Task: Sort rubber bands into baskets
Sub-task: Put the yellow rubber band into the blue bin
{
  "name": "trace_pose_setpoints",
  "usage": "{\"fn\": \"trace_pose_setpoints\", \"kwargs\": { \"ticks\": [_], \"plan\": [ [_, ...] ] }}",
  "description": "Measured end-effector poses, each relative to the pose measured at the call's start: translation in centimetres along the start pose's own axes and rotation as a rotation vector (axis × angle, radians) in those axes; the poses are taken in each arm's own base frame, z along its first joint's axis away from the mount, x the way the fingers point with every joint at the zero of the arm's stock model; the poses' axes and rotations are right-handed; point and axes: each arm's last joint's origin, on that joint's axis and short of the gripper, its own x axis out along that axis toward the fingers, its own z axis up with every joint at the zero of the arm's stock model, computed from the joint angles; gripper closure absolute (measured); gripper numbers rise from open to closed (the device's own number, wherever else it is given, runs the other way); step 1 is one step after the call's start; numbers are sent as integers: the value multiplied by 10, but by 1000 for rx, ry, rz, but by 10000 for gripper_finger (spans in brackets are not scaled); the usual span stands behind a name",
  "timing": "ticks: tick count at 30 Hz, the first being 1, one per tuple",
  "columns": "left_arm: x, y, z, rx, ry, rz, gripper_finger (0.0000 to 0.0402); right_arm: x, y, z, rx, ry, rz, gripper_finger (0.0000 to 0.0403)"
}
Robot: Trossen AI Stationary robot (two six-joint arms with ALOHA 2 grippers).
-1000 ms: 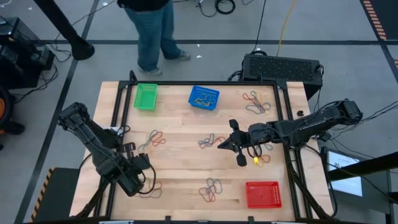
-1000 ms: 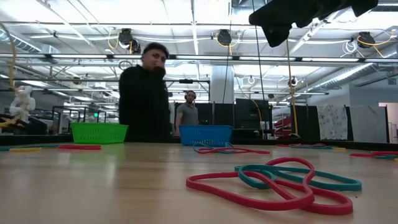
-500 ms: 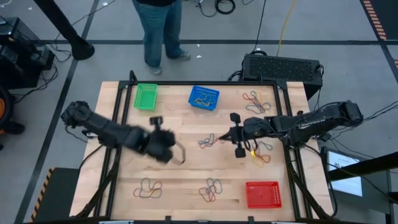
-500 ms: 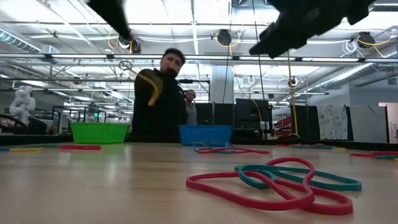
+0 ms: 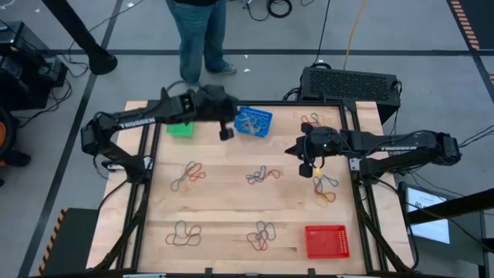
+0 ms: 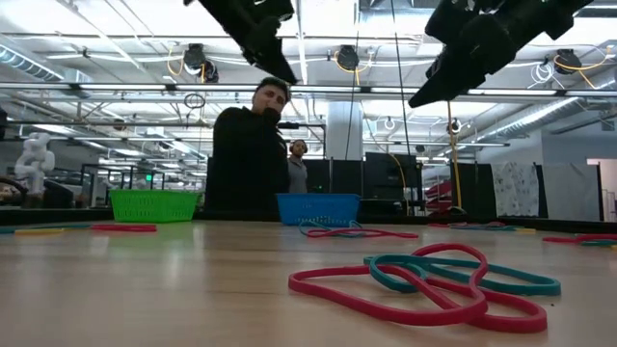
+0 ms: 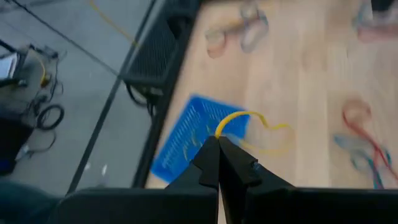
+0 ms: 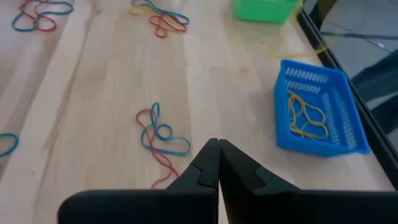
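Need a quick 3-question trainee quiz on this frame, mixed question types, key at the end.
1. True or false: the left gripper is shut on a yellow rubber band.
2. Which basket is the left gripper nearest in the high view? A) the red basket B) the blue basket C) neither, it is off the table
3. Fill in: the bands already lying in the blue basket are ____ in colour.

Key
1. True. The left wrist view shows the yellow band pinched at the closed fingertips.
2. B. It hangs just beside the blue basket, between it and the green basket.
3. Yellow, as the right wrist view shows past the shut right gripper.
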Motion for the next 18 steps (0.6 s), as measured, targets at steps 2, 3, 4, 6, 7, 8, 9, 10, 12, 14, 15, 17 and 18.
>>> {"fn": "trace_pose_setpoints", "kwargs": {
  "ticks": [2,3,4,6,7,8,9,10,12,14,15,17,18],
  "plan": [
    [6,13,0,-22,-48,-3,402,-4,-2,-2,15,19,-6,403],
    [9,18,0,-30,-65,-4,402,-6,-3,-2,23,16,-12,403],
    [14,22,-2,-35,-66,-8,402,-8,-4,-2,29,14,-17,403],
    [26,28,-7,-26,-57,-16,402,-11,-5,-2,35,6,-25,403],
    [32,31,-8,-22,-59,-16,402,-12,-6,-2,38,1,-29,403],
    [39,33,-11,-17,-54,-23,402,-13,-7,-2,39,-3,-31,403],
    [47,35,-14,-13,-46,-30,402,-14,-8,-1,41,-8,-35,403],
    [54,38,-17,-6,-41,-32,402,-15,-9,-1,40,-11,-38,403],
    [67,43,-23,-2,-36,-26,402,-16,-10,-2,44,-7,-44,403],
    [76,49,-28,0,-28,-19,402,-16,-12,-2,49,-7,-49,403],
    [79,52,-31,-4,-31,-22,402,-16,-12,-2,50,-4,-50,403],
    [84,59,-34,-15,-49,-30,402,-16,-12,-3,50,3,-50,403],
    [86,62,-36,-21,-52,-37,402,-16,-12,-3,51,6,-49,403]
  ]
}}
